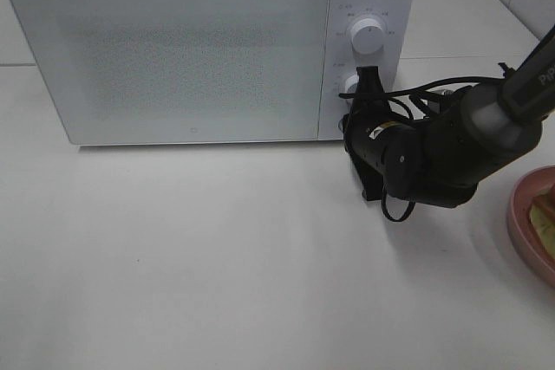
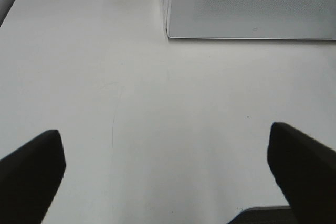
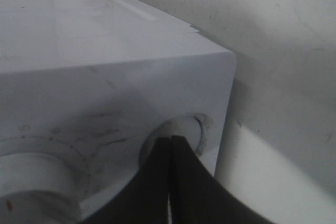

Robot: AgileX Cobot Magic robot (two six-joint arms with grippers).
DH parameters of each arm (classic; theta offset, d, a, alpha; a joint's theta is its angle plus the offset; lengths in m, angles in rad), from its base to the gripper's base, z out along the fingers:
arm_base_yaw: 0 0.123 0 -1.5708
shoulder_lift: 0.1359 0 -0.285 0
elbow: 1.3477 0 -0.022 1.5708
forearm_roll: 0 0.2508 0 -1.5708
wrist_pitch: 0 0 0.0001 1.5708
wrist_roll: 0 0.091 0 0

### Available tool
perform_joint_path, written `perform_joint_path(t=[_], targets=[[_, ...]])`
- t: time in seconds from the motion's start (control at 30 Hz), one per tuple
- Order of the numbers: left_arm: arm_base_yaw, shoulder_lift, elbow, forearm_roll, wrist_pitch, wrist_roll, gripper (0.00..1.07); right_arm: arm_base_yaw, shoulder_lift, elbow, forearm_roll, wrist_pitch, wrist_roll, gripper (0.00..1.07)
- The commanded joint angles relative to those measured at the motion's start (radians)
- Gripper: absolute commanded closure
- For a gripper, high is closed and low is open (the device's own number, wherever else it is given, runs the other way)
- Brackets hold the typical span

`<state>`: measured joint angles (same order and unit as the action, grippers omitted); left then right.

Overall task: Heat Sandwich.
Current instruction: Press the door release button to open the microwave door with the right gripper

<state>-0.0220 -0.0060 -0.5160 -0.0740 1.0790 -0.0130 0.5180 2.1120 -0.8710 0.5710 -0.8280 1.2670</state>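
While the sandwich (image 1: 546, 218) sits outside, the closed right hand (image 3: 169, 140) touches the microwave (image 1: 173, 49) at its lower knob (image 3: 186, 128), probably to open it; left hand (image 2: 165, 140) open.

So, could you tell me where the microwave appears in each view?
Exterior high: the microwave fills the upper left and middle, door shut, knobs on its right.
Left wrist: only its lower front corner, across the table beyond the open left gripper.
Right wrist: close up, its panel right at the tips of the shut right gripper.
Shared landmark: the lower knob, at those tips; absent from the left wrist view.
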Motion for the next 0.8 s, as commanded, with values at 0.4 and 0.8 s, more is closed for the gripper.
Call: perform_joint_path(t=[0.4,0.8], targets=[[-0.006,-0.018,0.002,-0.010,-0.011,0.001,0.07,-0.006,0.027,-0.106,-0.015,-0.228,0.016,1.07],[-0.006,-0.018,0.002,-0.010,-0.011,0.001,0.07,-0.019,0.052,-0.217,0.017,-0.300,-0.086,1.07]])
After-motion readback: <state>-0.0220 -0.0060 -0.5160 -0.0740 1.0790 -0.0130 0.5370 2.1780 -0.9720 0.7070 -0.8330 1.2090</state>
